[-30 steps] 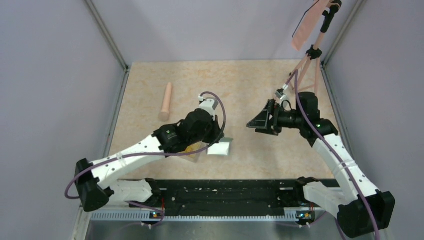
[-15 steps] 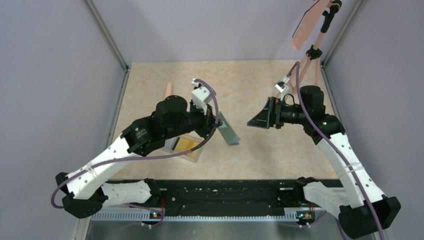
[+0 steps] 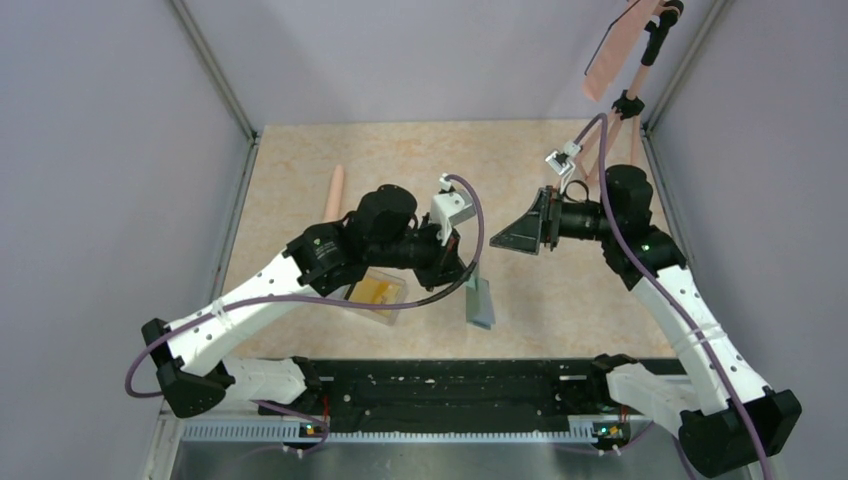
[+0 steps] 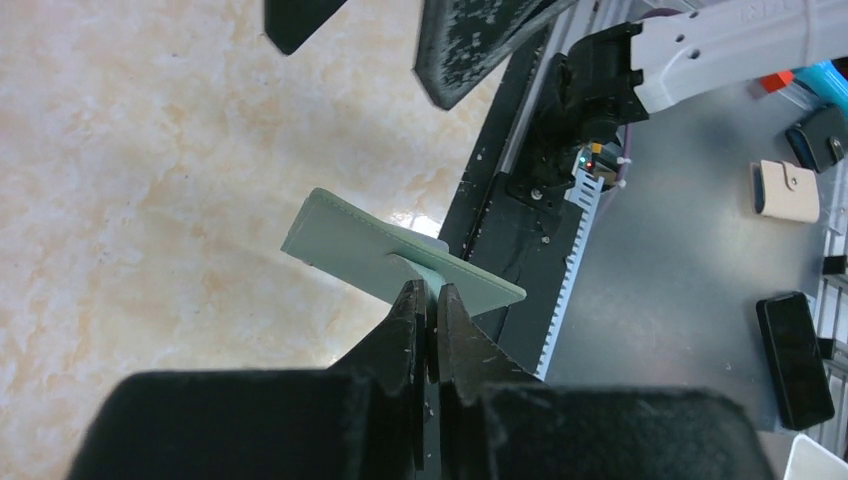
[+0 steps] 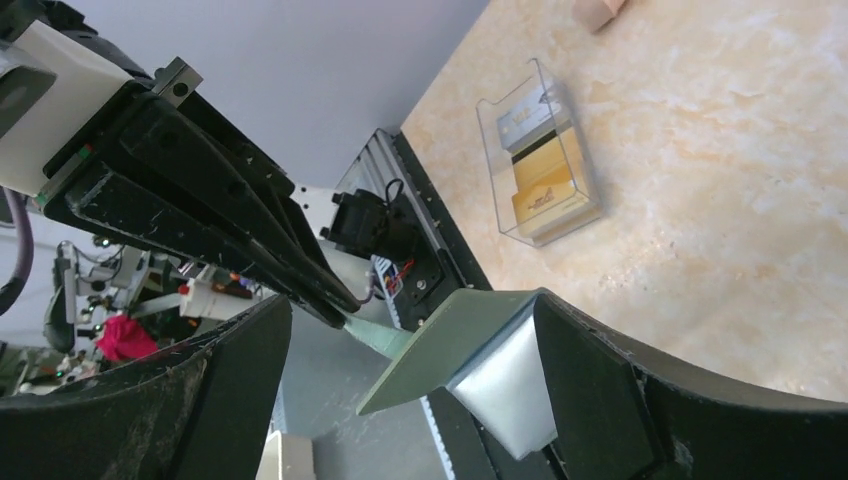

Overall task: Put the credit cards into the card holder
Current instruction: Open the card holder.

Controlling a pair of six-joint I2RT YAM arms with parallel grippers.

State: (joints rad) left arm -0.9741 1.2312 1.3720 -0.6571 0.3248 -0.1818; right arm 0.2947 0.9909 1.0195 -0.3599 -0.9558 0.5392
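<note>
left gripper (image 4: pixel 428 296): fingers pressed together on the small snap tab of the muted-green square folding wallet (image 4: pixel 352 244); no gap shows between the pads.
wallet vs left gripper: it sticks out just past the fingertips, held by the tab alone, clear of the beige speckled table (image 3: pixel 560 300) and tilted; from above it shows nearly edge-on, over the table's near part.
right gripper (image 3: pixel 515 238): fingers spread wide, holding nothing.
wallet vs right gripper: in the right wrist view it sits in the gap between the two black fingers, touching neither; from above it lies apart, nearer the arm bases and to the left.
credit cards: one pale whitish card (image 5: pixel 527 113) and yellow-orange cards (image 5: pixel 548 187) lie inside the clear rectangular plastic box (image 3: pixel 378 293), on the table under the left arm, well apart from the wallet.
other: a peach cylinder (image 3: pixel 334 190) lies on the far left of the table.
</note>
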